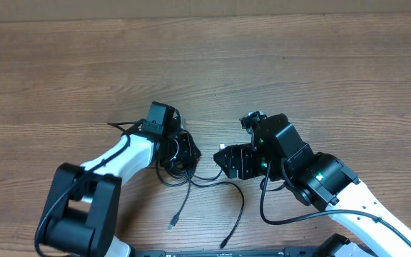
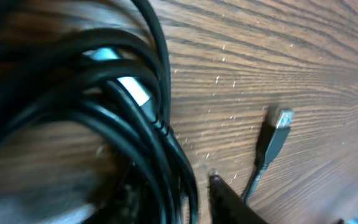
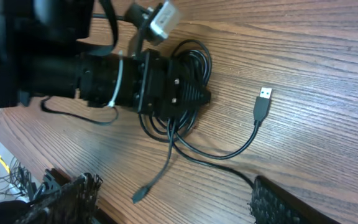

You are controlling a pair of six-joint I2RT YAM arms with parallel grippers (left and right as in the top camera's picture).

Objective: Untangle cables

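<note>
The thin black flexible cables (image 2: 166, 149) lie mostly as one loose coil of overlapping loops on the brown wood-grain desk (image 1: 298, 71), left of centre in the overhead view and towards the near side. Seen close from the left wrist, a short silver plug sleeve (image 2: 129, 87) shows between the strands of the coil. Three loose ends trail out of it. One ends in a flat silver-tipped plug (image 3: 263, 102) lying free on the wood to the right of the coil. One ends in a small dark plug (image 3: 140, 195) nearer the desk's front edge. The third curves off to a further end (image 1: 223, 243) close to that edge.

The black left tool (image 3: 201, 96) is down on the coil, its tip pushed in among the loops, with strands on either side of it. Its jaws stand narrow. I cannot tell whether they actually pinch a strand, because the coil hides the tips.

The black right tool (image 3: 173, 182) is just right of the coil, apart from it and pointed towards the left tool, with the flat silver-tipped plug near it. Its two textured fingers (image 3: 278, 205) are spread wide and grip nothing; a loose strand lies on the desk below the gap.

The white left arm (image 1: 120, 157) and the black-and-white right arm (image 1: 348, 193) reach in from the near side.
</note>
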